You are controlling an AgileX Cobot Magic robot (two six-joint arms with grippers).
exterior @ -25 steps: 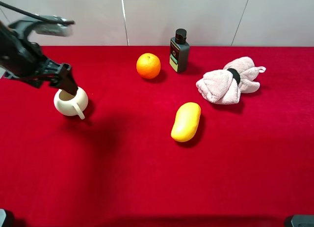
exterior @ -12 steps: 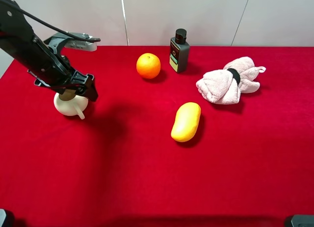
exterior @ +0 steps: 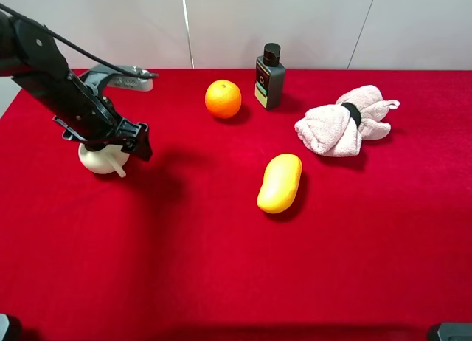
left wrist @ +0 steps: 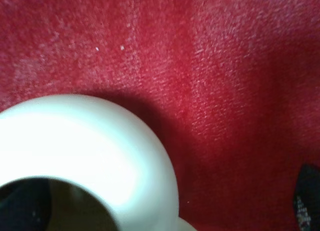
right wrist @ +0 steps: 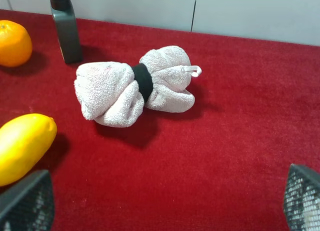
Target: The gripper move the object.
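Over the last second the left gripper (exterior: 119,145) has swung in from the counter's left edge and come down over the pitcher (exterior: 99,160), which has hardly shifted and sits on the red counter (exterior: 221,274) at the far left, well apart from the orange (exterior: 223,99), the bottle (exterior: 270,77), the mango (exterior: 279,183) and the towel (exterior: 343,121). Its fingers (left wrist: 307,198) are apart. In the left wrist view one dark tip seems to sit down inside the pitcher's mouth, while the other hangs well outside the round white wall, with bare cloth between it and the pitcher. In the high view the loop handle points toward the near edge, just beside the outer finger. I judge this to be the grasp step: the gripper is placed but has not yet closed, and the pitcher stands upright on the cloth. The next move calls for drawing the fingers together so they pinch the rim wall between them, squarely enough that the curved, glazed side does not slip or tip, and only then lifting. The right gripper (right wrist: 165,206) takes no part; its fingers are also spread wide with nothing between them, facing the towel from a distance.
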